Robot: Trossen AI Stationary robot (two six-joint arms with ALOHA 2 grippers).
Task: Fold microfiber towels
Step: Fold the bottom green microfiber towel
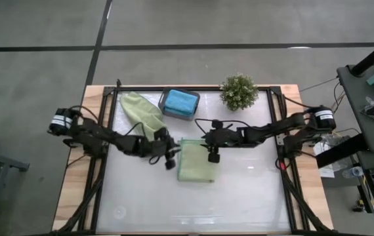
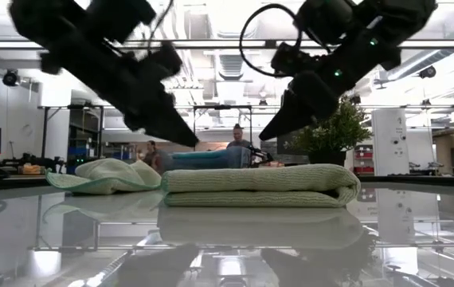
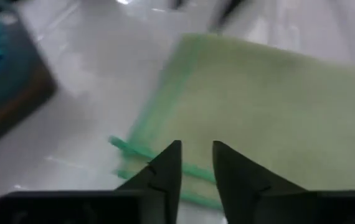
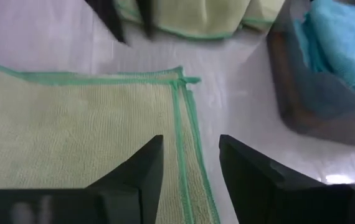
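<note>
A light green microfiber towel (image 1: 195, 160) lies folded flat, several layers thick, at the table's middle (image 2: 259, 185). My left gripper (image 1: 169, 160) hangs open above its left edge, its fingertips a narrow gap apart (image 3: 196, 152) with nothing between them. My right gripper (image 1: 213, 156) hangs open over the towel's far right corner (image 4: 190, 146), clear of the cloth. A second light green towel (image 1: 142, 113) lies crumpled at the far left. A teal-blue towel (image 1: 180, 100) lies in a dark grey tray (image 1: 165, 107).
A small potted plant (image 1: 239, 92) stands at the far right, beside the tray. The glossy white table top (image 1: 239, 196) stretches bare from the folded towel to the near edge. People show in the room beyond the table (image 2: 237, 135).
</note>
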